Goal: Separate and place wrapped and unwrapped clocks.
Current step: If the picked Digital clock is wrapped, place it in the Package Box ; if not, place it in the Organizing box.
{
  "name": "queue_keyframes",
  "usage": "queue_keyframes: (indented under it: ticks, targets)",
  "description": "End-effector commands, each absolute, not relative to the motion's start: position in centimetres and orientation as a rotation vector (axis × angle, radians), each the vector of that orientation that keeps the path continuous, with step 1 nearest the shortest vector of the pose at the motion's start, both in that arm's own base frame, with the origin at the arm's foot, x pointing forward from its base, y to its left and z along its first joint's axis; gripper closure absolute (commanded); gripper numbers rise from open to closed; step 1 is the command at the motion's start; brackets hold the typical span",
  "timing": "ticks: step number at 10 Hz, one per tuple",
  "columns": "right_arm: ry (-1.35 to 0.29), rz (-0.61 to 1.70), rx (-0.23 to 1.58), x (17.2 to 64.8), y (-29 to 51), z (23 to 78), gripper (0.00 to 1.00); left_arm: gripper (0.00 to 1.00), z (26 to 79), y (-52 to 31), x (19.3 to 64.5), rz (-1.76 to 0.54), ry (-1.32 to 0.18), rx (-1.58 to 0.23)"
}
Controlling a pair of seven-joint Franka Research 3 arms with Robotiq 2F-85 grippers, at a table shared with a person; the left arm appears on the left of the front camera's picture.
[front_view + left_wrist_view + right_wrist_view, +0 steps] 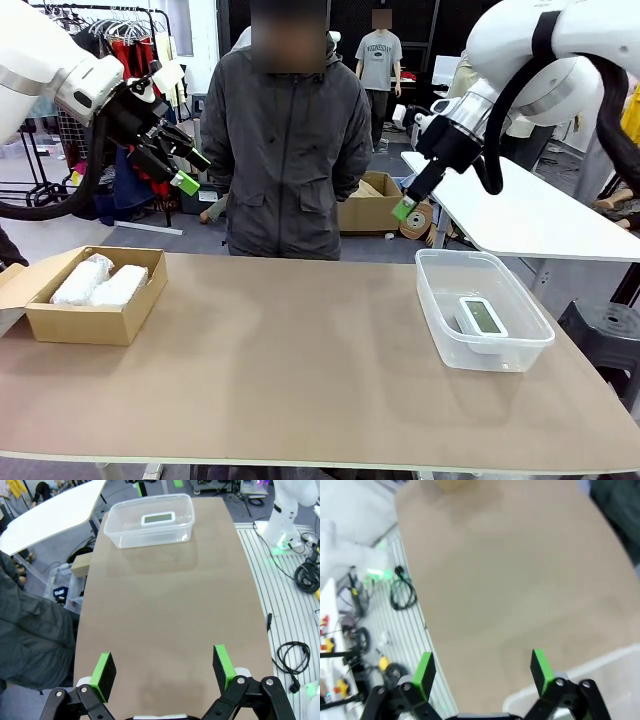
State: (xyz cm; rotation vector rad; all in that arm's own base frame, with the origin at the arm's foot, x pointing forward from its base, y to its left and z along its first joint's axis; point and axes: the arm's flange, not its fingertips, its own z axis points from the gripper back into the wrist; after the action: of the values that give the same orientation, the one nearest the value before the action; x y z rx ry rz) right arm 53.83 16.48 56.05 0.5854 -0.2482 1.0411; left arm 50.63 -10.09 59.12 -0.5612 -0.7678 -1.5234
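wrapped clocks (99, 283), two lumpy white bundles, lie side by side and touching in the open cardboard box (95, 328) at the left end of the brown table (300, 370). their long axes run roughly front-left to back-right, parallel to each other and to the box's long walls. the left gripper (187, 170) hangs above and behind the box, well clear of it, jaws spread wide and holding nothing; in its wrist view the green pads (104, 675) frame bare tabletop. a person in a dark jacket (285, 150) stands at the far side, middle, arms down.

further right, the unwrapped clock (482, 318) lies on the floor of the clear plastic tub (445, 262) with its grey-green screen up, its long axis running toward the back-left, along the tub's long side. the right gripper (408, 200) is raised above the tub's far end, jaws likewise spread and empty.

the sorting looks complete as things lie: wrapped in the box, bare one in the tub.

risk from here, as i judge it: either arm dipping on its way off could catch the box flap or the thin tub rim and drag the container, shifting or spilling what is sorted. the slick wrap would also slip in any re-grip.
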Motion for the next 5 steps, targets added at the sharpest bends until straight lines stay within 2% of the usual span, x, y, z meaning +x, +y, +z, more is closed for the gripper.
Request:
queue_keyframes:
  ticks: [1, 2, 5]
  targets:
    - [-0.399, 1.097, 0.647, 52.7, 15.6, 56.2, 0.0, 0.0, 59.1, -9.9, 50.5, -1.533, -0.761, -0.549]
    - [-0.465, 1.112, 0.681, 52.9, 15.2, 57.3, 0.0, 0.0, 59.1, -9.9, 50.5, -1.533, -0.761, -0.549]
    - [-0.511, 1.204, 0.657, 52.7, 13.3, 58.8, 0.0, 0.0, 59.1, -9.9, 50.5, -1.533, -0.761, -0.549]
